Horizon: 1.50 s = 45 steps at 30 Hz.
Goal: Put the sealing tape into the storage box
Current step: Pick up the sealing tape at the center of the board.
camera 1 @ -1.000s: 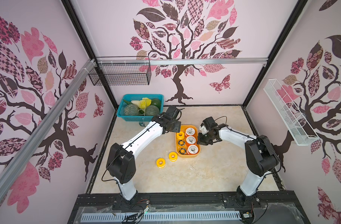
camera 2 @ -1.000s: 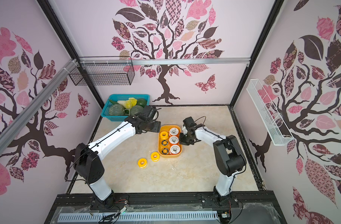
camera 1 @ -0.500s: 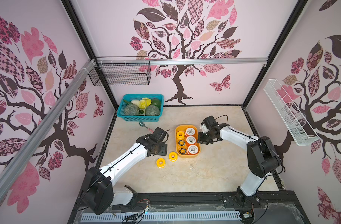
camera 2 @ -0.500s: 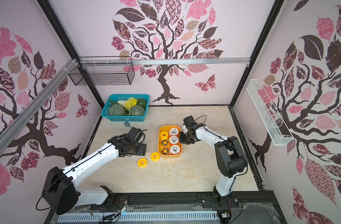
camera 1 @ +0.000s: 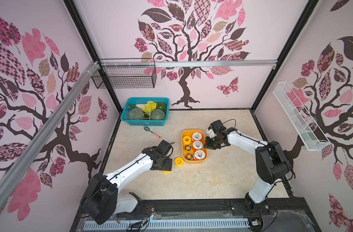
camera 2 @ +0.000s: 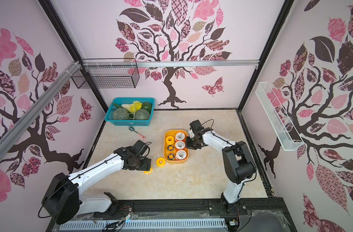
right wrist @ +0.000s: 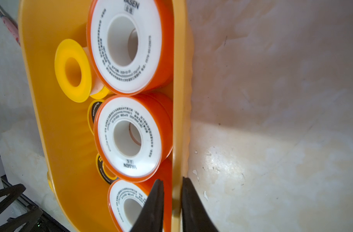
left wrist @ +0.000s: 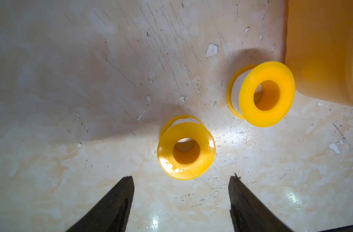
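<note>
Left wrist view: back from the storage box (left wrist: pixel 322 50), the left gripper (left wrist: pixel 181 177) hangs wide open and empty over a yellow sealing tape roll (left wrist: pixel 186 155) on the table (left wrist: pixel 71 80), poised for the next pick, while the right gripper (right wrist: pixel 172 179) pinches the box wall.

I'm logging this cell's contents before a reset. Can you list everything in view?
storage box: one, orange-yellow, middle of the table
large tape rolls: three, white-faced orange, inside the box
small spool: one, yellow, inside the box
ringed rolls: two, black and yellow, inside the box
loose spools: two, yellow, on the table beside the box
basket: one, teal, back left corner, holding melons and other produce
spoon: one, pink handle, in front of the basket
wire basket: one, black, back wall
wire shelf: one, white, right wall
left fingers: two, black, open over a loose spool
right fingers: two, black, shut on the box's wall
</note>
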Tool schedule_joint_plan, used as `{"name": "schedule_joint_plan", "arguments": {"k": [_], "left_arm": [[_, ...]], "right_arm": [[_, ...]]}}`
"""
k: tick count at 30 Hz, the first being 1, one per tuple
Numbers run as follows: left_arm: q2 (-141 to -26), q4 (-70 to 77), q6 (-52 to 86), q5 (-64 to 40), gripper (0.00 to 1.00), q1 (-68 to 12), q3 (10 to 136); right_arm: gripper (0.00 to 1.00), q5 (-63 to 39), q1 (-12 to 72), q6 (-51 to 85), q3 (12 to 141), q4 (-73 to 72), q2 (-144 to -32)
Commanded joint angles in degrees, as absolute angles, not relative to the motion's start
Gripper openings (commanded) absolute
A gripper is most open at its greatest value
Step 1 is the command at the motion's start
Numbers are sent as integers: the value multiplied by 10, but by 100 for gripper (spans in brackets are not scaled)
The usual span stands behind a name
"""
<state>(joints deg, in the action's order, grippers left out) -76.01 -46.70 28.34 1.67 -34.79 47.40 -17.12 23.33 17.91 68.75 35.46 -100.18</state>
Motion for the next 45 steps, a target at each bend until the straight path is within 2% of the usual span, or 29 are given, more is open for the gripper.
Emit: {"name": "schedule_joint_plan", "arguments": {"k": [1, 25, 45], "left_arm": [[-785, -441, 272, -9, 79, -352, 469], [-890, -421, 253, 50, 75, -374, 501], [-880, -424, 256, 64, 60, -374, 501]], "right_arm": [[21, -171, 235, 173, 708, 358, -980], [21, -169, 235, 166, 715, 370, -978], [19, -169, 236, 164, 713, 372, -977]]}}
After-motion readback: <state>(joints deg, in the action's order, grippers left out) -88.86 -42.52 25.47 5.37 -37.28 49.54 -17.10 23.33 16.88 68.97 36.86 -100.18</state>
